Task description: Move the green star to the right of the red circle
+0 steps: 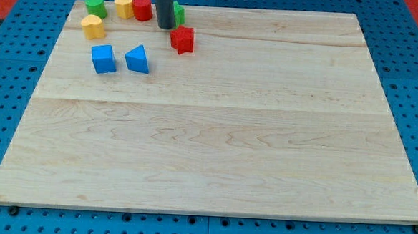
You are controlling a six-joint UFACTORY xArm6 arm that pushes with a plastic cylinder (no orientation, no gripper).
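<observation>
The green star (178, 14) sits near the view's top, mostly hidden behind my rod, just to the right of the red circle (142, 7). My tip (164, 27) rests on the board right at the star's left front, between the star and the red circle. The red star (183, 40) lies just below and to the right of my tip.
A yellow block (123, 5) touches the red circle's left side. A green circle (94, 4) and a yellow heart-like block (92, 27) lie further left. A blue cube (103, 58) and a blue triangle (137, 59) lie below them. The wooden board (215, 132) lies on a blue pegboard.
</observation>
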